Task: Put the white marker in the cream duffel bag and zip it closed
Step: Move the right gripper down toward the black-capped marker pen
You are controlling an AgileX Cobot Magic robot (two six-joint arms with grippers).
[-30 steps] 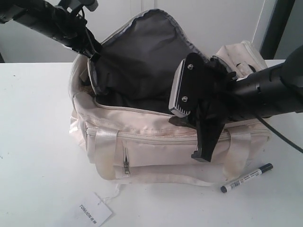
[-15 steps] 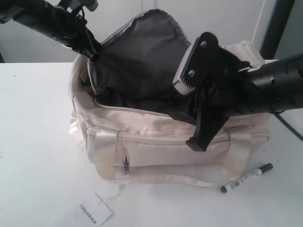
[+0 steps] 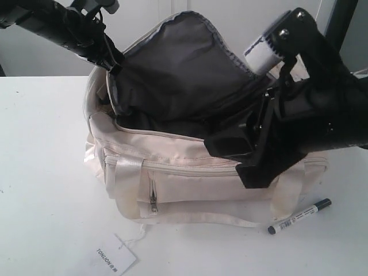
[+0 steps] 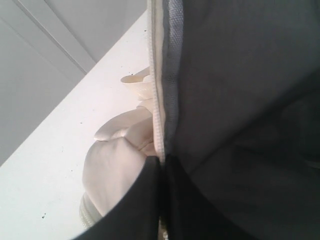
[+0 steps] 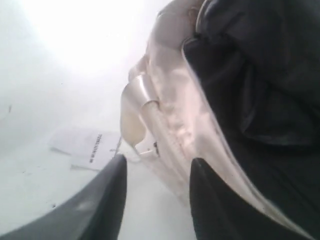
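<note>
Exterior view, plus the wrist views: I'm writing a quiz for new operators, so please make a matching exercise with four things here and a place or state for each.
Things
1. white marker
2. paper tag
3. cream duffel bag
4. left end effector

Place or state
A. shut on the bag's raised flap edge
B. on the table, lower right of the exterior view
C. on the table, lower left of the exterior view
D. unzipped, dark lining showing

Pairs: 1-B, 2-C, 3-D, 4-A

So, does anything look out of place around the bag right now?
The white marker lies on the table beside the cream duffel bag, not inside it, while the left gripper holds the bag's top open.
</note>
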